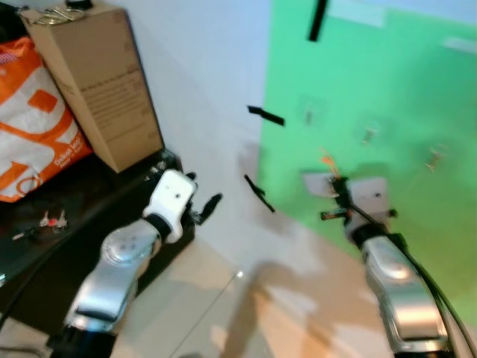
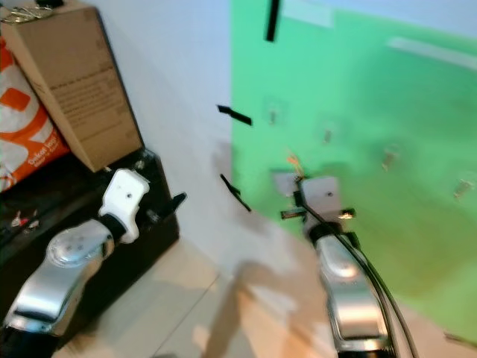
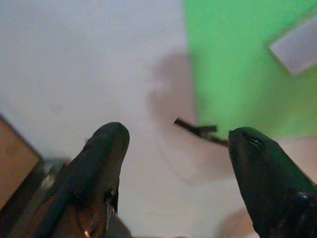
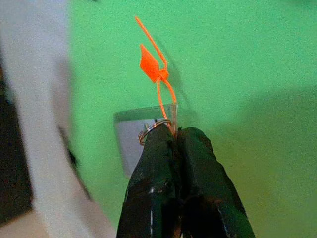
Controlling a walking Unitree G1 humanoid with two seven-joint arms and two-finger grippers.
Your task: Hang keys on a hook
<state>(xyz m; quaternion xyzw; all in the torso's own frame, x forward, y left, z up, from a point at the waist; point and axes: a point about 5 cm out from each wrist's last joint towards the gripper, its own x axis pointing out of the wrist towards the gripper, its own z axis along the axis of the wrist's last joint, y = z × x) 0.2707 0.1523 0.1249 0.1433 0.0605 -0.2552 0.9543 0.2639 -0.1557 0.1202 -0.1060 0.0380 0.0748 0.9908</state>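
The right end effector point(image 4: 176, 136) is raised toward the green wall panel point(image 1: 387, 97), its two black fingers pinched tight on a small metal key ring point(image 4: 151, 130) with an orange tag point(image 4: 148, 62) standing up just beyond the fingertips; the keys themselves are hidden behind the fingers, so only the ring, tag and a card can be told. Directly ahead of the fingertips the clear-edged card hangs from the ring, in front of the green panel, though contact cannot be judged. Above and further along the panel from this end effector sit several small hooks point(image 1: 368, 135), blurred, well apart from the ring. The left end effector point(image 3: 173, 148) hangs lower and to the side, its fingers spread wide and holding nothing, facing the white wall and a strip of black tape point(image 3: 200, 131). Beyond the left arm, a dark bench point(image 1: 89, 201) carries a cardboard box point(image 1: 97, 82) and an orange bag point(image 1: 30, 127), with another set of keys point(image 1: 48, 220) lying near its front. The step in hand looks like the carry toward a hook, with the hanging not yet done. The next move likely calls for lifting the ring up to a chosen hook, lining its opening over the hook's tip, then lowering before letting go.
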